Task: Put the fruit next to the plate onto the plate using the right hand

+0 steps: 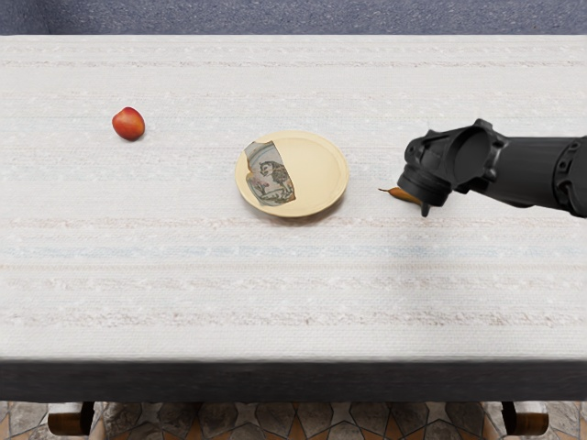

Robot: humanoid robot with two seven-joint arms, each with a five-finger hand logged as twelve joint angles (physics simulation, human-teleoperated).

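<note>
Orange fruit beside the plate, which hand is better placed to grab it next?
Right. The right hand is right at the orange fruit and partly covers it, just right of the plate. No left arm shows in the head view, so it would likely have farther to come.

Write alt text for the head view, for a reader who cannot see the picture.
The robot's right hand reaches in from the right and covers most of an orange fruit lying on the table just right of a yellow plate. A red fruit lies far off on the plate's other side.
</note>
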